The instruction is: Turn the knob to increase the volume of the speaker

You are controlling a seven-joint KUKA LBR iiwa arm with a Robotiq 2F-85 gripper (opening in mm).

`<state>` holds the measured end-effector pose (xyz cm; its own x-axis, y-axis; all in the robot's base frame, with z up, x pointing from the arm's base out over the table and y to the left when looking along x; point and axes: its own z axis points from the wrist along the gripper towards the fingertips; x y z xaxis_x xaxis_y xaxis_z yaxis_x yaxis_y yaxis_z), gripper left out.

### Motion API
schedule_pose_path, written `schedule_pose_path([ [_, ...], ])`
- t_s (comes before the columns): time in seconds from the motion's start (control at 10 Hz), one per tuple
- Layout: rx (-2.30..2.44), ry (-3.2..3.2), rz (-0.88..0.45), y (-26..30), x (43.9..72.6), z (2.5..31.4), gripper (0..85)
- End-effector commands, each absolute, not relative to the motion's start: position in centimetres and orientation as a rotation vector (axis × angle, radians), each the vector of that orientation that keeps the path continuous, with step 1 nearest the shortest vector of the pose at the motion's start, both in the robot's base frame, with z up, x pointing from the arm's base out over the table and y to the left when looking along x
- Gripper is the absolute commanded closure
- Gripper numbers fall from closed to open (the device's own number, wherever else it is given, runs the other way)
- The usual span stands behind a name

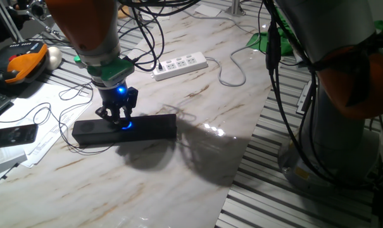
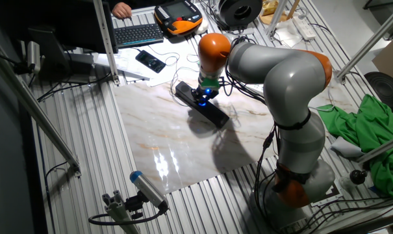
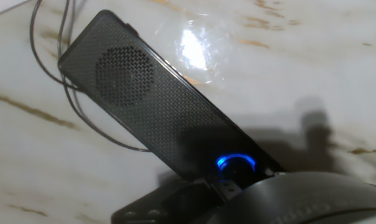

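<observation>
The speaker (image 1: 125, 128) lies flat on the marbled table (image 1: 197, 145), its thin cable (image 3: 57, 81) trailing off one end. The knob (image 3: 236, 164), ringed in blue light, sits at the middle of the bar's face. The tool (image 1: 117, 116) is held directly over it, fingertips down at the glow; from the fixed views contact looks likely, but whether the fingers are closed on the knob or merely apart around it cannot be told (the hand view shows the knob at the lower edge, partly hidden by the tool's dark body).

For the turn to be done well, the fingers should be seated evenly on opposite sides of the knob, centred on its axis, so that rotation of the wrist is passed to the dial and not to the bar. Downward pressure should be kept light, since the speaker is loose on a slick surface and could be swivelled. The rotation is best made slowly, about the vertical.
</observation>
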<state>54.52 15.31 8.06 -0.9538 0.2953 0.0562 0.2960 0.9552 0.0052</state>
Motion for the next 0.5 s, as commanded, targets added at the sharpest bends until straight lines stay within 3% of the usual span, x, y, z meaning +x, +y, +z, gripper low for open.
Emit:
schedule_pose_path([
  [0.0, -0.486, -3.047, -0.015, 15.29, 54.48, 8.03, 68.0],
  [0.4, -0.609, -3.022, -0.018, 15.31, 54.48, 8.08, 68.0],
])
